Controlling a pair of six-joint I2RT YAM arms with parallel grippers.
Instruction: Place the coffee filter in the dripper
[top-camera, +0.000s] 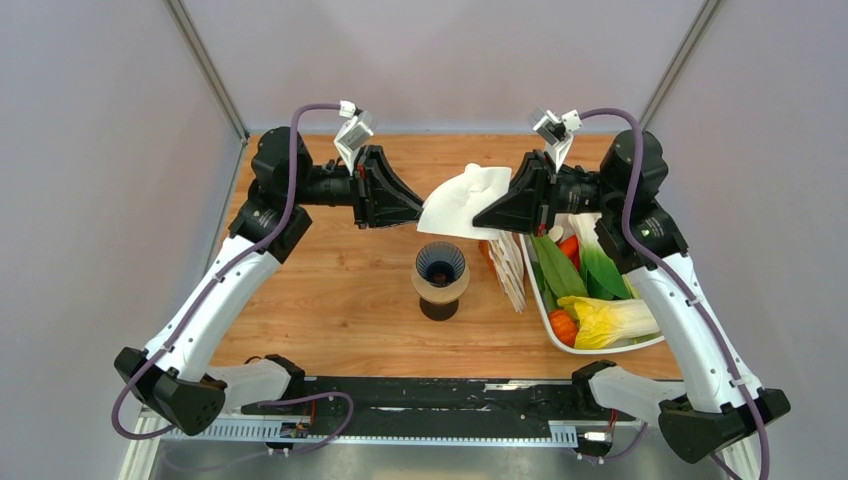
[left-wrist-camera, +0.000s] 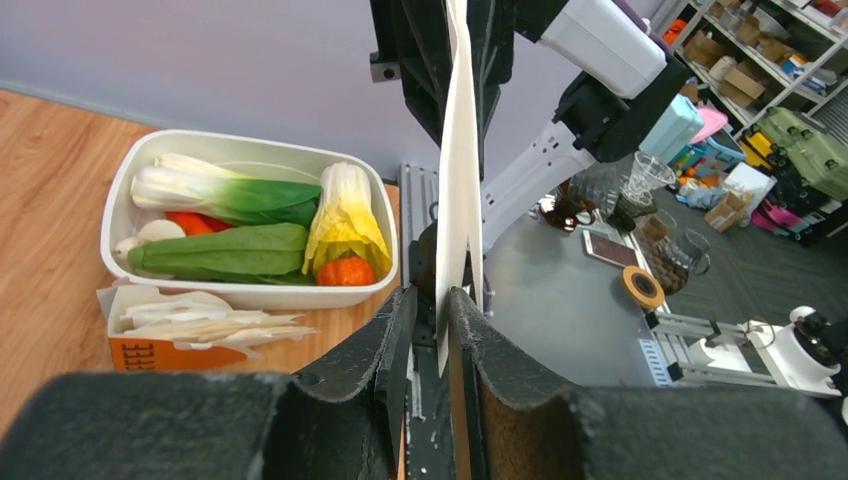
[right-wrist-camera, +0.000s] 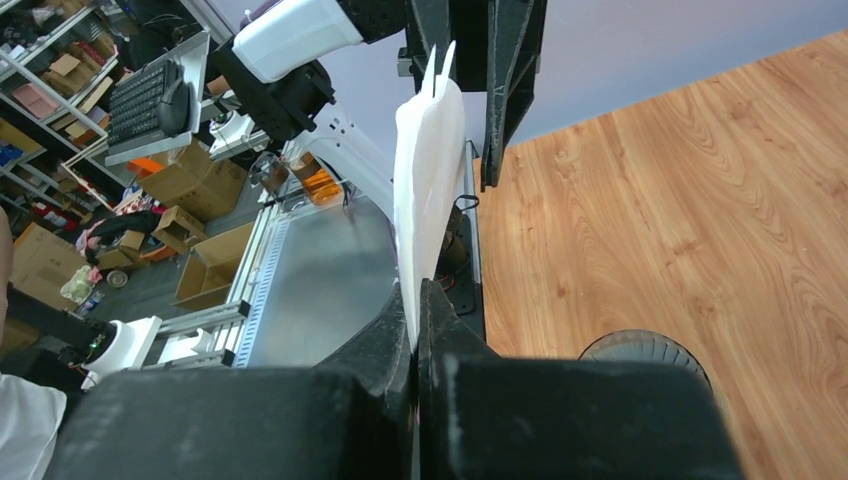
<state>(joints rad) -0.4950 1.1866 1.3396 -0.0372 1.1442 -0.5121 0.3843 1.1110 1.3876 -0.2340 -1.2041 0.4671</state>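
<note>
The white paper coffee filter (top-camera: 462, 200) hangs in the air between my two grippers, above the back of the wooden table. My right gripper (top-camera: 480, 218) is shut on its right edge; in the right wrist view the filter (right-wrist-camera: 425, 180) stands edge-on out of the closed jaws (right-wrist-camera: 415, 290). My left gripper (top-camera: 420, 212) is at the filter's left corner. In the left wrist view its jaws (left-wrist-camera: 432, 295) stand narrowly apart, with the filter (left-wrist-camera: 458, 180) between them, resting against one finger. The dark blue dripper (top-camera: 441, 265) stands just below and in front; its ribbed rim (right-wrist-camera: 640, 345) shows.
A white tray (top-camera: 537, 295) of vegetables sits at the right, but at the left in the left wrist view (left-wrist-camera: 115, 200). An upright stack of filters in an orange box (top-camera: 508, 270) stands between tray and dripper, also visible from the left wrist (left-wrist-camera: 200, 320). The dripper rests on a tan ring (top-camera: 440, 290).
</note>
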